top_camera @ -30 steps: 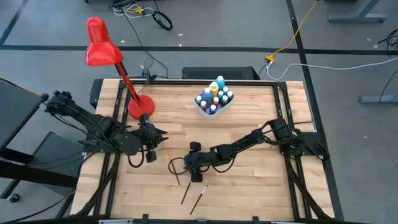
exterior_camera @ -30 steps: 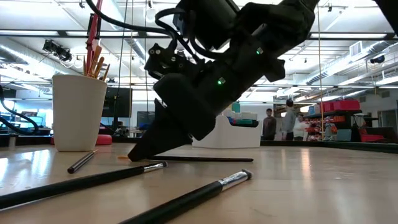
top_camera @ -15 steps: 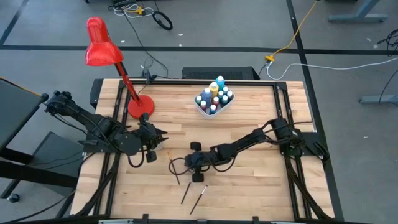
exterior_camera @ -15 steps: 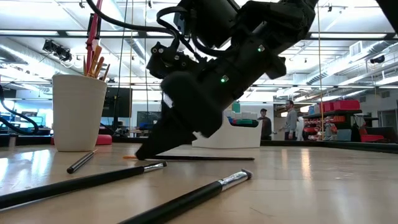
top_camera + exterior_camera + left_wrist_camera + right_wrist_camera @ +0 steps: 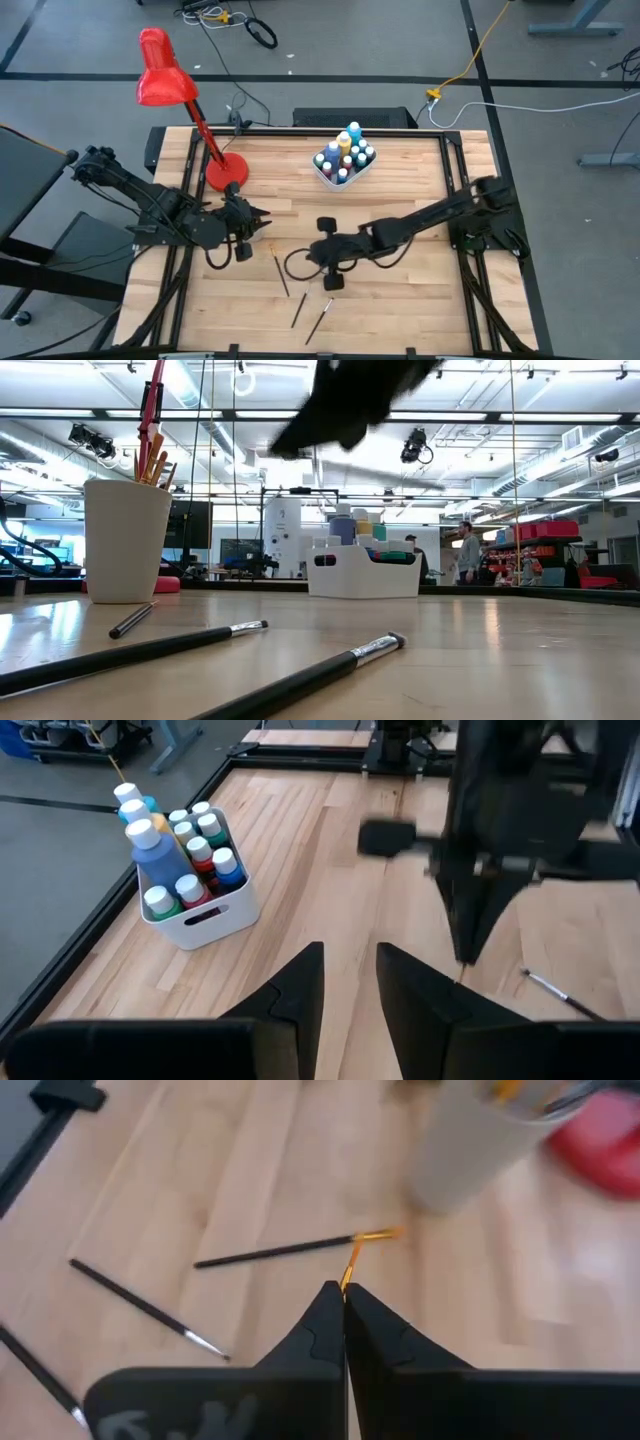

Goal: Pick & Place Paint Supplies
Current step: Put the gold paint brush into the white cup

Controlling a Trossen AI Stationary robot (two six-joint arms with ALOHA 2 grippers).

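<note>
Right gripper [image 5: 343, 1292] raised above the middle of the pale wooden table [image 5: 400, 300], fingers pressed together with no gap. Clamped between the tips on a thin orange-tipped paintbrush [image 5: 351, 1266]; that short orange end visible beyond the fingers, the handle a blur on their other side. Clear of the tabletop in the low view.

Just beyond the tips, flat on the wood: a black-handled brush with a gold ferrule [image 5: 290, 1252], not touched. Nearer the front edge, two more dark-handled brushes with silver ferrules [image 5: 300, 680], side by side and apart from the gripper.

Left gripper [image 5: 350, 955] at the left side of the table, fingers parted with a narrow gap, holding nothing, touching nothing.

Small paint bottles [image 5: 160, 850], blue, teal, red and white-capped, upright and crowded in the shallow white rectangular tray [image 5: 215, 915] at the far centre. Beige cup [image 5: 127, 540] standing at the left with wooden handles sticking up from it, the gold-ferruled brush [image 5: 130, 620] lying just beside its base. Red desk lamp [image 5: 165, 80] at the far left corner.
</note>
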